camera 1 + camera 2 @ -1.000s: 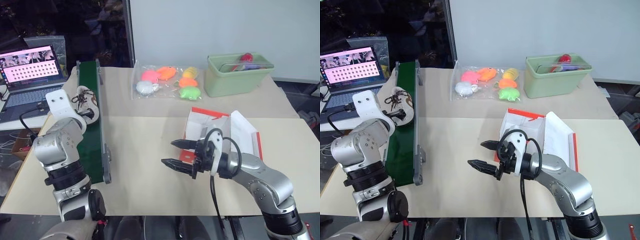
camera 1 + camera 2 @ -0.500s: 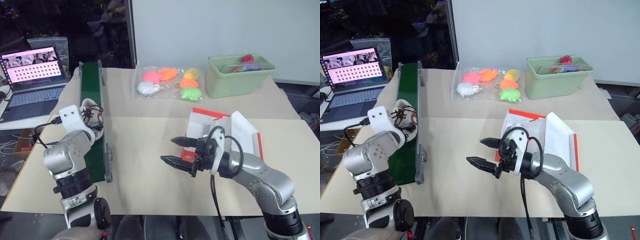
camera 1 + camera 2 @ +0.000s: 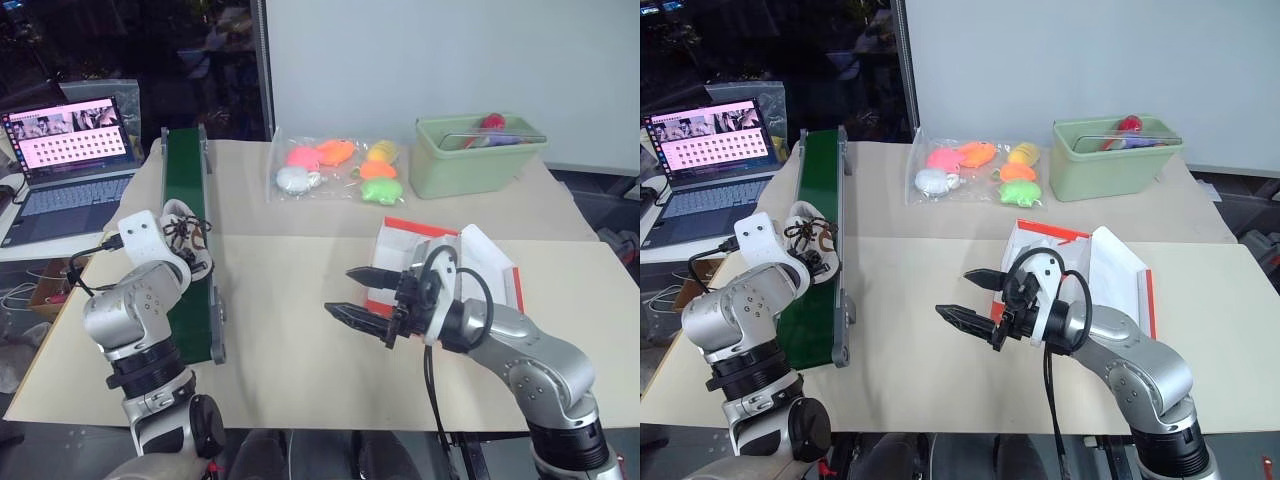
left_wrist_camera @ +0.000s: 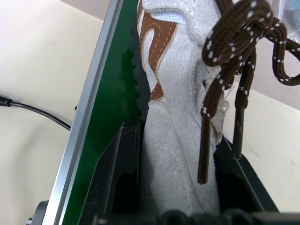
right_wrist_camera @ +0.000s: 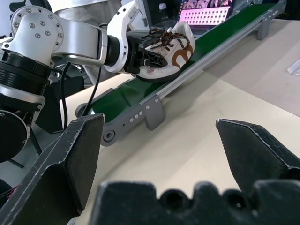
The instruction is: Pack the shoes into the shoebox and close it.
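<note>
Left gripper is clamped on a shoe, its two black fingers pressing the soft white upper from either side just behind the dark brown laces. In the head views this sits at the left of the frame, on the green conveyor belt, with the shoe resting on the belt's surface. Right gripper hangs at mid-frame with its jaws spread wide and nothing between them, pointing toward the belt. Behind it, right of centre, the shoebox lies open on the table, white inside, its orange-red flap leaning out to the right.

Judging by the fleecy upper, which looks to crease under the fingers, the shoe is light and soft and will give rather than slip; the sole is probably the only stiff part. A hold across the body near the lace eyelets, as here, seems sound, though a squeezed upper may sag at heel and toe once lifted. The loose laces dangle and could snag on the belt's metal rail or drape over the box wall, so they are best kept clear. I can make out only one shoe.
</note>
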